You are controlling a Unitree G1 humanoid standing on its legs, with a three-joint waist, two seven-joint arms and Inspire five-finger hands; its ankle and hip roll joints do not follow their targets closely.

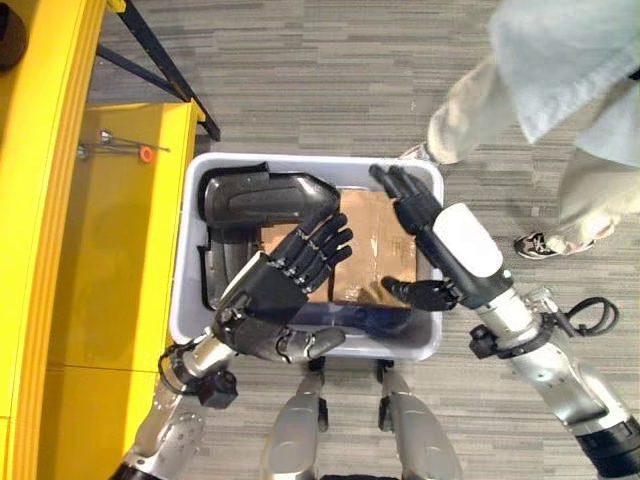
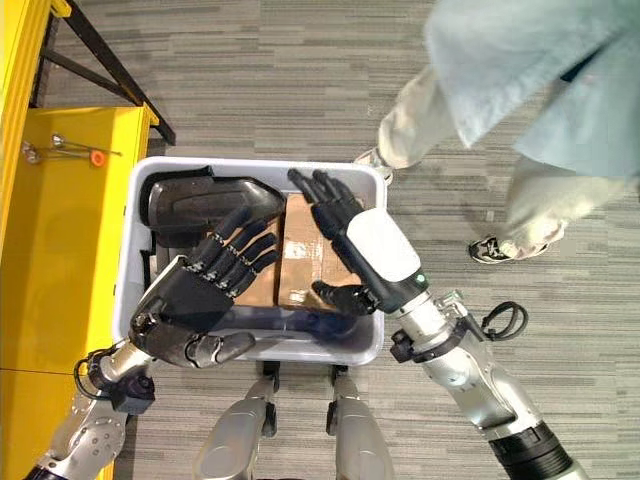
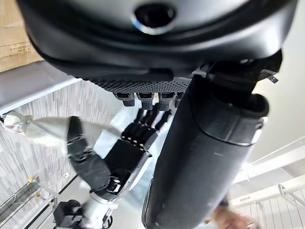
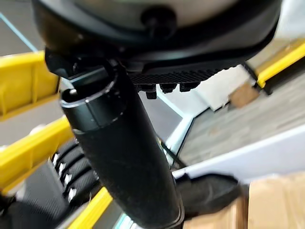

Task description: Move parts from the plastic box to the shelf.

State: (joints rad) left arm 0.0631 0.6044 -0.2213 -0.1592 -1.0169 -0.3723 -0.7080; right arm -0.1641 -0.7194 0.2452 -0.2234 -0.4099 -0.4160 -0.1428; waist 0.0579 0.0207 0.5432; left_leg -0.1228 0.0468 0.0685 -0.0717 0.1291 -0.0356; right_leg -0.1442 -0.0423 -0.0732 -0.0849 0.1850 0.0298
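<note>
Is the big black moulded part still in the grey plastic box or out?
In. The black moulded part lies inside the grey plastic box, beside brown cardboard.

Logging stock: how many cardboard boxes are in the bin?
2: two cardboard boxes lying flat in the bin, right of the black part. Both robot hands hover above, so more may be hidden.

Both eye views look steeply down from the head and share the plastic box [image 1: 300, 262] at centre with the yellow shelf [image 1: 110, 240] at nine o'clock, while each wrist view peers along its own robot hand from very close.
</note>
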